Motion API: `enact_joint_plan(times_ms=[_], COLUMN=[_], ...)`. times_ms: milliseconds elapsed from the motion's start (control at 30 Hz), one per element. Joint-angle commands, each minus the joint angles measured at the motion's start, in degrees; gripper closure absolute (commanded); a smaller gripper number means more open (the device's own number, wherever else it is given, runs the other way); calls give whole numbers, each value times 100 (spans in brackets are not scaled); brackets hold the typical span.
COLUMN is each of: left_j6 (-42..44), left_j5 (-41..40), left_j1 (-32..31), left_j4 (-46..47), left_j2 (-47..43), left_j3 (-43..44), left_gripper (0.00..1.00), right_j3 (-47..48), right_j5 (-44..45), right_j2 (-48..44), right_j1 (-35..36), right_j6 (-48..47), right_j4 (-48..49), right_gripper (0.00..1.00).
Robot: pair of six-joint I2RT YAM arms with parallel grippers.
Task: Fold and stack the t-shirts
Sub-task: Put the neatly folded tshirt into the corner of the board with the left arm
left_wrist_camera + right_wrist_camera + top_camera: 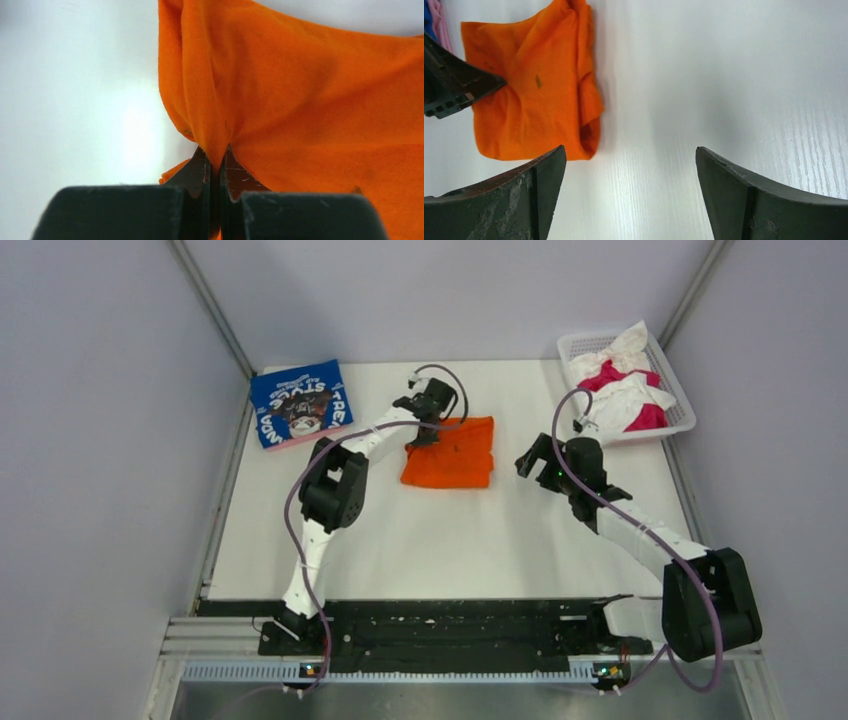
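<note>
— At the left gripper [215, 159], what's it got?
— Jaws pinched tight on a bunched edge of the orange shirt [455, 455], approx. its far-left corner. Rest of it lies folded mid-table [450, 540], running right & toward the near edge from the pinch.
— Long axis?
— Near square, slightly wider left-to-right. Not much to go on.
— So where would it go next?
— My guess: onto the blue shirt [300, 403], folded flat at the far-left corner. That's left of the gripper, a bit farther back, well apart. Much the nearer reach for the left arm [335, 490].
— And the right gripper [629, 155]?
— Jaws spread wide, nothing in them. Hangs just right of the orange one, not touching.
— Count?
— 2 arms, 1 orange, 1 blue w/ a pink edge [439, 20] peeking from under it. Far right, the basket [683, 405] holds white & magenta cloth [625, 380] in a heap; can't split that into a no.
</note>
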Motion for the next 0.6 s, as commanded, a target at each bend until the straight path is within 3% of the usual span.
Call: enact_joint_plan(times_ms=[0, 233, 567], left_j6=[1123, 2570, 4232], left_j5=[-2191, -3093, -3053], left_j1=[117, 513, 1194], left_j4=[-177, 594, 1517], left_j2=[-781, -1081, -1088], left_j3=[2, -91, 233], left_gripper=[100, 100, 100], right_j3=[-34, -40, 26], right_j5=[189, 405, 553], right_j2=[-194, -211, 35], right_j1=[-55, -66, -69], right_j6=[-103, -130, -210], right_j4=[220, 201, 273], right_gripper=[1, 1, 1])
